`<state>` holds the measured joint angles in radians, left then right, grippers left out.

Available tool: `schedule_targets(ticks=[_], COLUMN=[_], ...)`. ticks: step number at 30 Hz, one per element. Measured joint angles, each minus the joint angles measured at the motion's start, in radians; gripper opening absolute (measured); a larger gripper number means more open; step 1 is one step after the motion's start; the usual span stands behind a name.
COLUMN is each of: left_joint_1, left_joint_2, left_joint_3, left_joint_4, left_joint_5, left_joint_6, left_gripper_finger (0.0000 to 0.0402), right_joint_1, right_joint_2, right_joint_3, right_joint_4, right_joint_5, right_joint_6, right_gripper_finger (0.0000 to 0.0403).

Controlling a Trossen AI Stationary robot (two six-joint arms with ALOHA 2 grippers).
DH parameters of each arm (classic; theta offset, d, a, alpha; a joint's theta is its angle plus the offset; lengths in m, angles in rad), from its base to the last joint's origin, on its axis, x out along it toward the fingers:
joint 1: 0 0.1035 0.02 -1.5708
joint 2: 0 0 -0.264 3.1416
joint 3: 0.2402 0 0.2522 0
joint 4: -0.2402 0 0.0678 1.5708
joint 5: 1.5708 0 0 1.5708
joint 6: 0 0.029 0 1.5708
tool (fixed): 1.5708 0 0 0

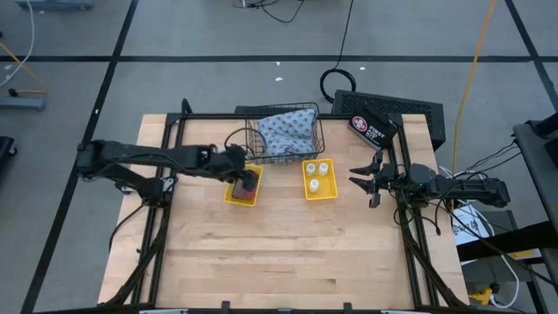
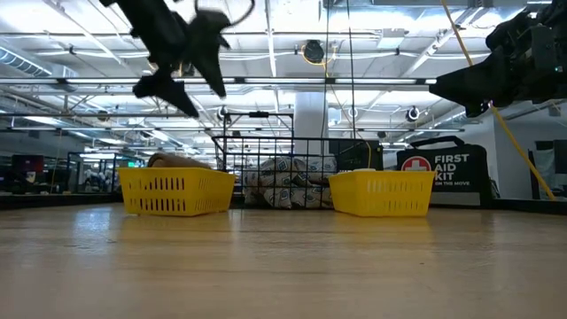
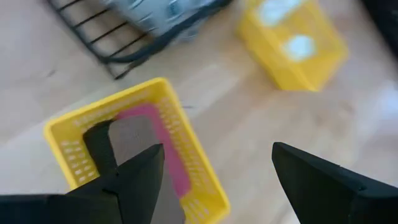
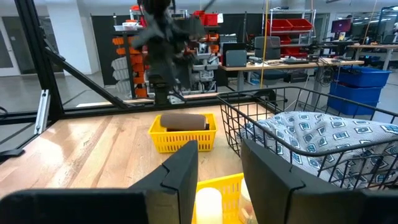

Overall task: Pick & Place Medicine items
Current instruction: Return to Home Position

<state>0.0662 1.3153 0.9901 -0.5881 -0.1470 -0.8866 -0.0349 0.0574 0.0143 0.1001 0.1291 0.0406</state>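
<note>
The left gripper [image 1: 248,180] hangs over the left tray [image 1: 230,199], at 11 o'clock from the middle of the table [image 1: 279,257]. Its jaws are spread wide with nothing between them. Below it, the black piece [image 3: 98,138], brown piece [image 3: 134,134] and pink piece [image 3: 166,146] lie side by side in that tray.

The three bottles [image 1: 314,184] sit in the right tray [image 1: 332,194], at 1 o'clock from the table's middle. The pouch [image 1: 286,129] fills the wire basket [image 1: 320,131] at 12 o'clock, just behind both trays. Every item looks placed, so what remains is probably only parking the arms.

The right gripper [image 1: 370,183] waits at 3 o'clock of the right tray, near the table's edge, also released and empty.

To do the retreat well, I judge the left arm should rise straight up first, clearing the tray's rim. Then it can draw back toward 9 o'clock. The basket stands close at the gripper's 1 o'clock, so any swing that way risks catching the wire. Leaving the jaws apart should avoid snagging a piece or tipping the light tray.
</note>
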Motion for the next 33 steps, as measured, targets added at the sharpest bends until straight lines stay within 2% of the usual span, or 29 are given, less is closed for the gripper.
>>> schedule_targets(ticks=[3, 9, 18, 21, 28, 31, 33], left_joint_1=[0.004, 0.008, 0.003, 0.003, 0.003, 0.003, 0.003], left_joint_2=[-0.077, -0.241, -0.512, -0.594, -0.763, -0.814, -0.837], left_joint_3=[0.000, 0.000, 0.000, 0.000, 0.000, -0.003, -0.036], left_joint_4=[0.007, 0.015, 0.007, -0.017, -0.048, -0.022, 0.057], left_joint_5=[0.082, 0.212, 0.215, 0.154, -0.145, -0.210, -0.221], left_joint_6=[0.083, 0.151, 0.401, 0.489, 0.514, 0.527, 0.542], left_gripper_finger=[0.0308, 0.0308, 0.0308, 0.0308, 0.0308, 0.0308, 0.0308], right_joint_1=[0.000, 0.000, 0.000, 0.000, 0.000, 0.000, 0.000], right_joint_2=[0.000, 0.000, 0.000, 0.000, 0.000, 0.000, 0.000], right_joint_3=[0.000, 0.000, 0.000, 0.000, 0.000, 0.000, 0.000], right_joint_4=[0.000, 0.000, 0.000, 0.000, 0.000, 0.000, 0.000], right_joint_5=[0.000, 0.000, 0.000, 0.000, 0.000, 0.000, 0.000], right_joint_6=[0.000, 0.000, 0.000, 0.000, 0.000, 0.000, 0.000], right_gripper_finger=[0.0114, 0.0114, 0.0114, 0.0114, 0.0114, 0.0114, 0.0114])
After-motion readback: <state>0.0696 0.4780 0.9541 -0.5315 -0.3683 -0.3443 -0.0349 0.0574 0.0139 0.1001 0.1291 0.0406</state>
